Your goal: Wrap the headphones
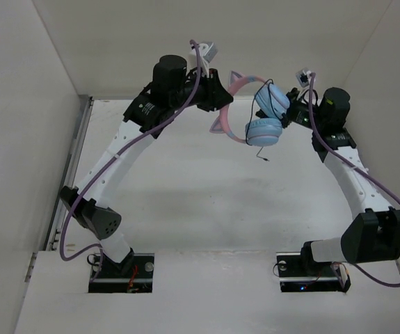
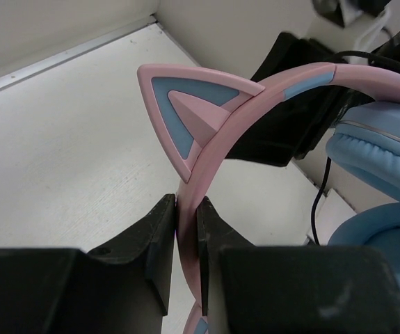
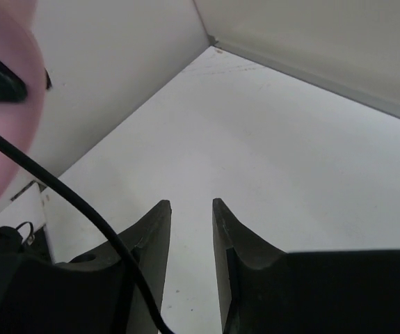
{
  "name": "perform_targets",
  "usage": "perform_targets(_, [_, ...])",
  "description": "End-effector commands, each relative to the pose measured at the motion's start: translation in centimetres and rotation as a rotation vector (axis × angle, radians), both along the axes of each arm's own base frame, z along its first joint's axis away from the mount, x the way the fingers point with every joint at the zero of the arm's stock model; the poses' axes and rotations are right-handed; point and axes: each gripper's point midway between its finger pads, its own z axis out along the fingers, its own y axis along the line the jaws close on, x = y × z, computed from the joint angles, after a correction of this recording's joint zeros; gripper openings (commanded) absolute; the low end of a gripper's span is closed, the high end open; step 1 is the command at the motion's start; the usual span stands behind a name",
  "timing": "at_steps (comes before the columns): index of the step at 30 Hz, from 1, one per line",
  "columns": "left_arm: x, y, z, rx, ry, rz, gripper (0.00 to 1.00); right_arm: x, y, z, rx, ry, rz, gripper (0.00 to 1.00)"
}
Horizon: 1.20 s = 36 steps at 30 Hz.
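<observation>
Left wrist: my left tool (image 2: 186, 209) clamped on pink headband (image 2: 269, 90). Headphones (image 1: 259, 115) hang above counter (image 1: 206, 202), far middle. My right tool (image 3: 190, 209) slightly parted, empty; cable (image 3: 46, 182) crosses just left of it. Likely light: band stiff, cups (image 1: 264, 132) soft, cable thin, limp, slippery. Best pinch cable near loose end.

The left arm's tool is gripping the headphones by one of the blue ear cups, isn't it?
Not quite. The left tool grips the headphones by the pink headband, just below the cat ear, not by a blue ear cup. The left wrist view shows it.
</observation>
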Motion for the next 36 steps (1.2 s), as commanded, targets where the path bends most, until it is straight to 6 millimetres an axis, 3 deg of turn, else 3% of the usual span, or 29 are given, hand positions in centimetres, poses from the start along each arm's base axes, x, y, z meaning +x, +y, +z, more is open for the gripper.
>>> perform_targets(1, [-0.3, 0.3, 7.2, -0.176, -0.108, -0.009, 0.0, -0.7, 0.3, 1.3, 0.074, -0.023, 0.03, 0.38])
perform_targets(15, [0.6, 0.7, 10.6, -0.316, -0.067, 0.007, 0.0, -1.4, 1.5, -0.2, 0.204, 0.077, 0.07, 0.43])
perform_targets(25, [0.1, -0.1, 12.7, -0.371, -0.076, -0.022, 0.0, -1.6, 3.5, 0.9, 0.256, 0.056, 0.109, 0.43])
perform_targets(32, [0.9, 1.1, 12.3, -0.354, -0.08, 0.009, 0.0, 0.0, -0.4, 1.4, 0.216, 0.002, 0.021, 0.44])
perform_targets(36, [0.9, 1.6, 12.7, -0.362, -0.085, 0.017, 0.0, 0.3, -1.4, 1.1, 0.203, 0.002, -0.007, 0.45])
